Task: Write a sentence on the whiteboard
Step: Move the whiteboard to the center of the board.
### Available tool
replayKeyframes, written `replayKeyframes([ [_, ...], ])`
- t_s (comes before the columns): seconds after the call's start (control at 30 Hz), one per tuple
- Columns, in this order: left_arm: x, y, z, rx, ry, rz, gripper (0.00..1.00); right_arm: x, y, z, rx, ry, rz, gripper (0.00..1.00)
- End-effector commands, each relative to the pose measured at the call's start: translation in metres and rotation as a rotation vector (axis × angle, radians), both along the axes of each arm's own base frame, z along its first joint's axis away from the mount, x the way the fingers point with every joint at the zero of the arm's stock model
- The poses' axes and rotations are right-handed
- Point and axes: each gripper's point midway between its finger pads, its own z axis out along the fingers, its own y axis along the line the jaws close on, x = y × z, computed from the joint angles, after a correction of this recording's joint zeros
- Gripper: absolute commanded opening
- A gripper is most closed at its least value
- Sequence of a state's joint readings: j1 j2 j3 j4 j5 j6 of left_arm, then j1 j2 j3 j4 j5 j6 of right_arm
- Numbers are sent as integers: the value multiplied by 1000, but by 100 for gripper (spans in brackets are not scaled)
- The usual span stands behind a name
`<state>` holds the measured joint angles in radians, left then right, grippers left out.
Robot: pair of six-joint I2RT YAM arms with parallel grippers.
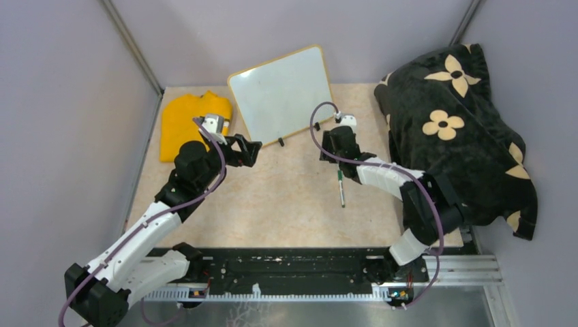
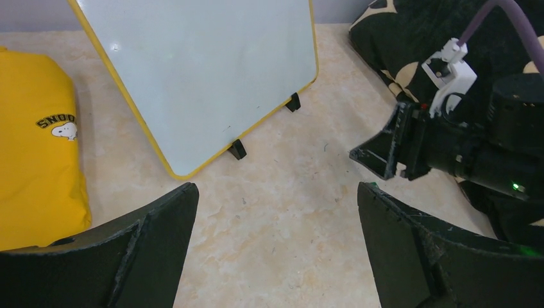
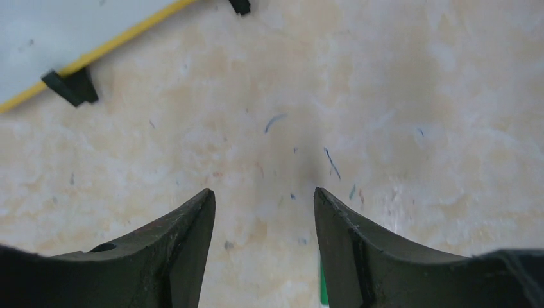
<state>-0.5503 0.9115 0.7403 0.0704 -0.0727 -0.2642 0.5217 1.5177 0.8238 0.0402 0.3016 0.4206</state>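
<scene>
The whiteboard [image 1: 283, 92] [image 2: 205, 70] stands tilted on two black clip feet at the back middle of the table. Its white face is blank and no sentence shows on it. A green-capped marker [image 1: 341, 187] lies on the table in front of the board's right side. My right gripper [image 1: 328, 139] [image 3: 263, 192] hovers low over the table near the board's right foot, jaws partly open with only bare tabletop between them. A green sliver of the marker [image 3: 323, 289] shows beside its right finger. My left gripper [image 1: 249, 151] [image 2: 276, 189] is wide open and empty, facing the board's lower edge.
A folded yellow cloth [image 1: 184, 122] [image 2: 35, 154] lies at the back left. A large black cushion with cream flowers [image 1: 457, 129] [image 2: 410, 38] fills the right side. Grey walls close in on three sides. My two grippers stand well apart in front of the board.
</scene>
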Motion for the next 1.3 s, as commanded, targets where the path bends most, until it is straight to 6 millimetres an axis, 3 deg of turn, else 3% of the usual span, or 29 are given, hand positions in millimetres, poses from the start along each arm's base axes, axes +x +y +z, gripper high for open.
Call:
replayKeyframes([
  [0.0,-2,-5,10,-10,-34,-28,99,66,22,37,96,-163,34,56],
  [0.2,0,-6,7,-2,-28,-28,99,105,31,24,81,-155,67,56],
  [0.47,0,-8,7,1,-26,-38,99,138,33,6,26,-125,81,60],
  [0.87,0,-13,4,0,-17,-59,99,158,38,-12,-37,-98,133,59],
  [1.27,3,-15,-2,10,-4,-62,99,170,40,-23,-83,-91,154,49],
])
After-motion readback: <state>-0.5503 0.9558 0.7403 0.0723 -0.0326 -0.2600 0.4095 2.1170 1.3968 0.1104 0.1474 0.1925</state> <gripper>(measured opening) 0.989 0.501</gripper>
